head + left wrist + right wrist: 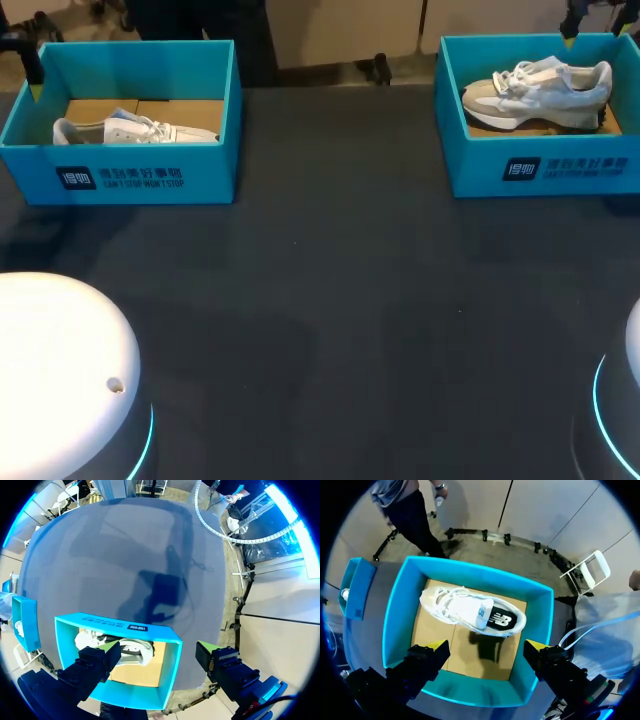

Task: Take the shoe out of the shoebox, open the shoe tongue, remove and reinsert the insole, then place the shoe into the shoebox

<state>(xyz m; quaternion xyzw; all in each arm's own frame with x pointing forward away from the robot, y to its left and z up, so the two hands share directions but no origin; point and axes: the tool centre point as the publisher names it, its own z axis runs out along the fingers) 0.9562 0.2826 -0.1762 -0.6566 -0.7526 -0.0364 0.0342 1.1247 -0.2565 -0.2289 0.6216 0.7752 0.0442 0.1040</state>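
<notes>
Two blue shoeboxes stand at the table's far edge. The left shoebox (140, 175) holds a white shoe (130, 128) lying on its side. In the right shoebox (540, 165) a white and beige sneaker (540, 88) lies with its laces up. My left gripper (157, 652) hangs open above the left shoebox (170, 665), over its side wall and touching nothing. My right gripper (486, 647) hangs open above the right shoebox (395, 615), with the sneaker (475, 612) below and ahead of its fingers. In the head view only a yellow fingertip (37, 92) shows at the left box's corner.
The dark table (330, 300) stretches from the boxes to the near edge. The white arm bases (60, 370) sit at its near corners. Each wrist view also takes in the other shoebox (357, 590) off to the side.
</notes>
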